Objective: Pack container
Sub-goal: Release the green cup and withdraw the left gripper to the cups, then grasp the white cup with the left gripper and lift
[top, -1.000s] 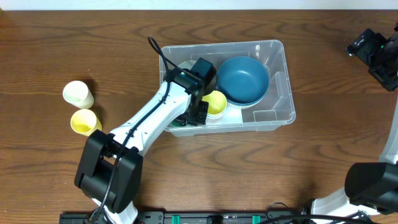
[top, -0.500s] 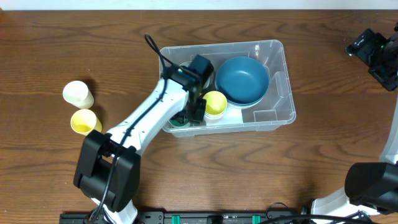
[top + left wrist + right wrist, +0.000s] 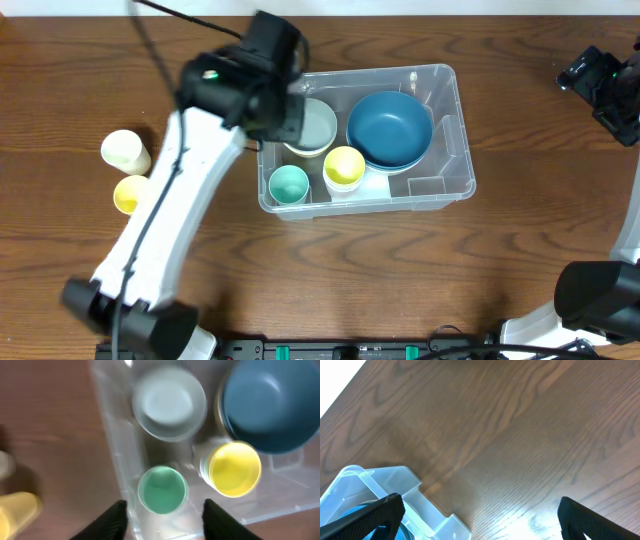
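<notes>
Brown wooden table (image 3: 400, 270) bears the container (image 3: 455, 150) mid-surface, a yellow cup (image 3: 343, 165) tucked beside the blue bowl (image 3: 390, 128), likely to spare room — the left gripper (image 3: 166, 512) hangs above, half open and empty — the right gripper (image 3: 477, 510), likewise open and bare, waits aside

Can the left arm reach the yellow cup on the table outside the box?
Probably yes. The yellow cup sits uncovered on that arm's side, beside the cream cup. The left gripper is open and empty, above the box.
</notes>
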Controlling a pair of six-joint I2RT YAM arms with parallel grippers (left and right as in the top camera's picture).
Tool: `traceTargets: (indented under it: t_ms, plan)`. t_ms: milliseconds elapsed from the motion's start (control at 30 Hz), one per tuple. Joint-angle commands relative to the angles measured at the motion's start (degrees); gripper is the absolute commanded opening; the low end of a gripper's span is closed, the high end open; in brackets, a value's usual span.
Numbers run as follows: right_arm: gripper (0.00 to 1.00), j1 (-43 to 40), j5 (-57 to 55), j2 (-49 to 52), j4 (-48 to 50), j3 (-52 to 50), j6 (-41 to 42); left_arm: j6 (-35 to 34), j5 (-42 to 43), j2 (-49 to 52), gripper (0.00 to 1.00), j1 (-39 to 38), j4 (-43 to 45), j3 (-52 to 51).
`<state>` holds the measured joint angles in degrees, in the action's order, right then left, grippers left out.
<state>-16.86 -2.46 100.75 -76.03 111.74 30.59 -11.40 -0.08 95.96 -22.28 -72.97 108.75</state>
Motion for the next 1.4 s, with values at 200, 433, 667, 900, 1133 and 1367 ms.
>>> traceTargets:
  t_ms: [200,433,667,900,1133,1367]
  plan:
    - [0.99,-0.2,-0.3,-1.0,-0.1,0.7,0.5,0.9,-13.9,-1.6,0.63,17.1,1.1,1.0]
    - [0.99,-0.2,-0.3,-1.0,-0.1,0.7,0.5,-0.3,-13.0,5.4,0.63,29.3,4.3,1.0]
    - [0.99,-0.2,-0.3,-1.0,-0.1,0.7,0.5,-0.3,-12.5,15.6,0.63,34.4,5.0,0.9]
    - [0.99,-0.2,-0.3,-1.0,-0.1,0.7,0.5,-0.3,-9.1,24.6,0.63,36.9,7.1,0.9]
    - [0.99,-0.2,-0.3,-1.0,-0.1,0.7,0.5,-0.2,-6.1,30.8,0.49,37.1,8.8,0.9]
    - [0.99,-0.2,-0.3,-1.0,-0.1,0.7,0.5,-0.2,-5.0,34.4,0.06,37.1,9.0,0.3]
